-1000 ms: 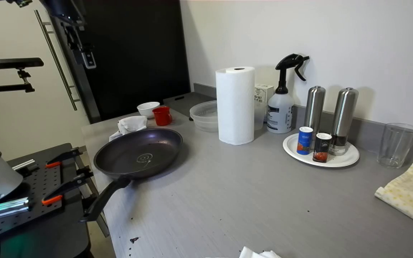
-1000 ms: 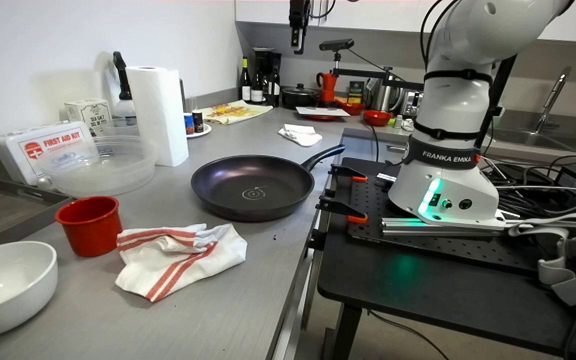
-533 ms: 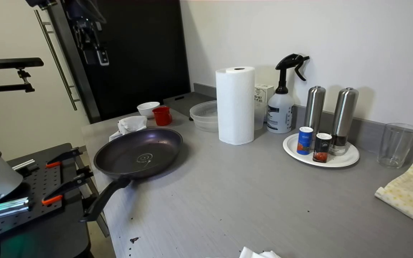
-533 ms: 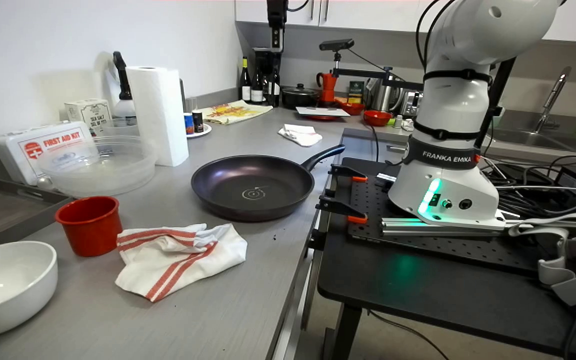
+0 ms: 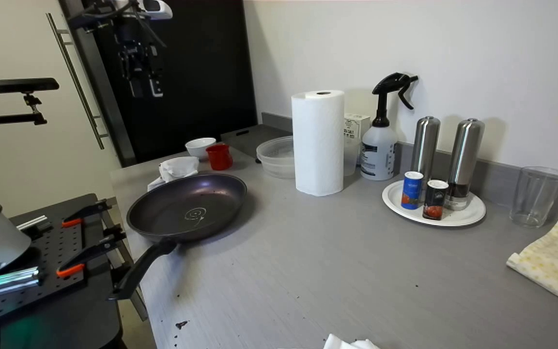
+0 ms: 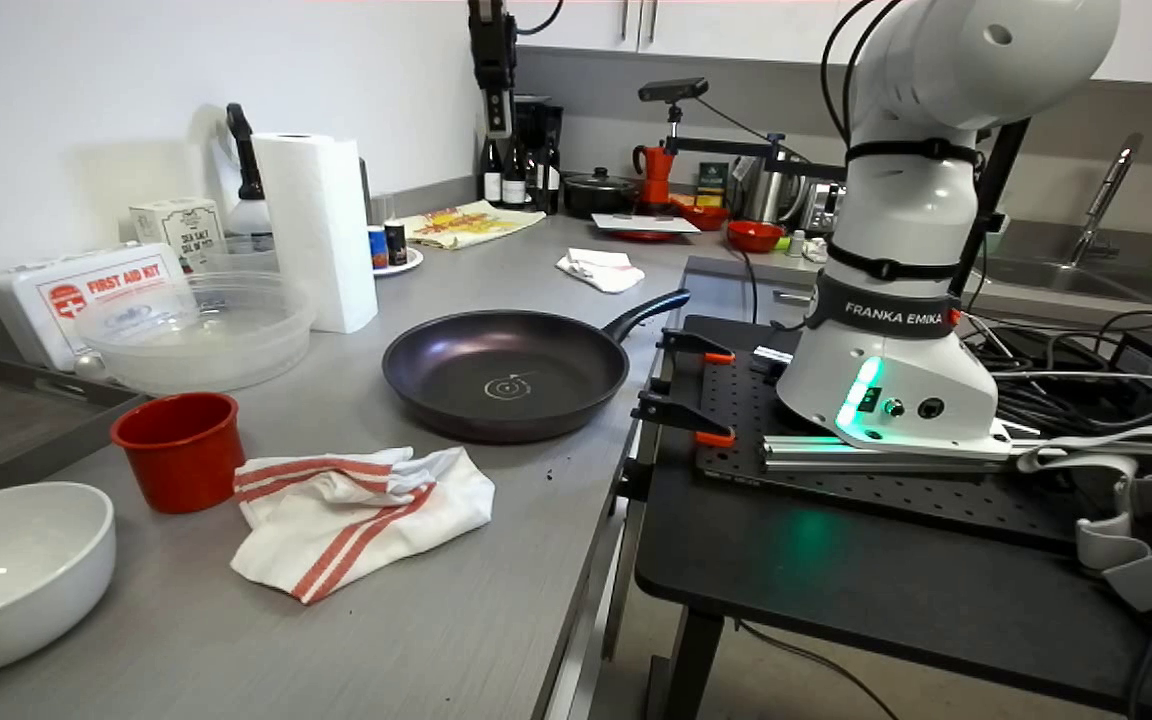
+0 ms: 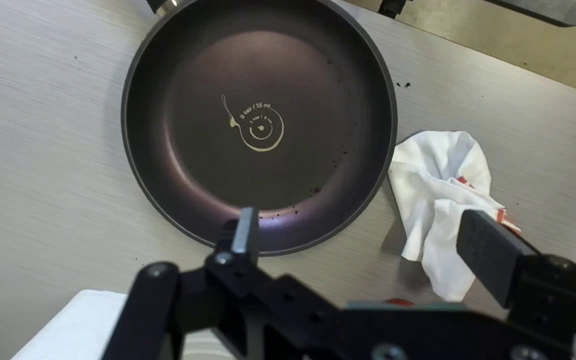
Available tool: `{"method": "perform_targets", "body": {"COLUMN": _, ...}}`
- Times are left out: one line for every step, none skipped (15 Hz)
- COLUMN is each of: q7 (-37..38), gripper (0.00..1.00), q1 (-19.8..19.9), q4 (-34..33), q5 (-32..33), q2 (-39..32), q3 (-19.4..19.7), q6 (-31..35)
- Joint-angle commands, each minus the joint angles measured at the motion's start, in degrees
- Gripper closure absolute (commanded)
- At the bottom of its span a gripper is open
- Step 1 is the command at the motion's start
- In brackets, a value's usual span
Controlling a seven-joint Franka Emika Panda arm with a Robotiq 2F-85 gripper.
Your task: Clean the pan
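- We see the pan (image 6: 476, 375) on the counter (image 5: 284, 271), well below the claw (image 7: 365, 245), whose fingers (image 7: 246, 232) are apart.
- In the wrist view a finger hides a bit of the pan; most of the handle (image 7: 154, 5) is cut off.
- In an exterior view we see the handle (image 5: 141, 269) and long axis point lower left, across the counter's edge.

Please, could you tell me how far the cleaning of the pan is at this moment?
Done: no cleaning that I can see; dark specks lie in the pan. In hand: nothing; the gripper is open and empty above the counter. Left: seemingly all the wiping, perhaps with the crumpled cloth beside the pan.
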State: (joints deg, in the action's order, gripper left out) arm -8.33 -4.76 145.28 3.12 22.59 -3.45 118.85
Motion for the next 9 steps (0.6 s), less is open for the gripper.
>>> {"method": "perform_targets", "body": {"q7": 4.0, "gripper": 0.0, "q1": -1.2, "q4": -3.8, "q5": 1.0, "q2": -6.5, "q3": -2.8, "q6": 1.5}}
{"method": "perform_targets", "body": {"q7": 5.0, "gripper": 0.0, "q1": -1.5, "q4": -4.4, "q5": 1.3, "q2": -8.0, "q3": -3.6, "q6": 2.0}}
{"method": "perform_targets", "body": {"q7": 6.0, "gripper": 0.0, "q1": -1.8, "q4": -5.1, "q5": 1.7, "q2": -9.3, "q3": -4.3, "q6": 2.3}}
{"method": "perform_targets", "body": {"q7": 6.9, "gripper": 0.0, "q1": -2.1, "q4": -5.8, "q5": 2.1, "q2": -11.0, "q3": -5.1, "q6": 2.6}}
{"method": "perform_targets", "body": {"q7": 7.9, "gripper": 0.0, "q1": -2.3, "q4": -6.4, "q5": 2.8, "q2": -12.3, "q3": -5.8, "q6": 3.0}}
{"method": "perform_targets", "body": {"q7": 8.9, "gripper": 0.0, "q1": -2.5, "q4": -7.0, "q5": 3.7, "q2": -13.8, "q3": -6.5, "q6": 3.2}}
{"method": "perform_targets", "body": {"q7": 10.3, "gripper": 0.0, "q1": -2.7, "q4": -7.9, "q5": 5.1, "q2": -15.6, "q3": -7.1, "q6": 3.5}}
{"method": "perform_targets", "body": {"q7": 10.9, "gripper": 0.0, "q1": -2.9, "q4": -8.7, "q5": 5.9, "q2": -17.2, "q3": -7.4, "q6": 3.4}}
{"method": "perform_targets", "body": {"q7": 11.4, "gripper": 0.0, "q1": -3.1, "q4": -9.7, "q5": 6.8, "q2": -18.9, "q3": -7.7, "q6": 3.4}}
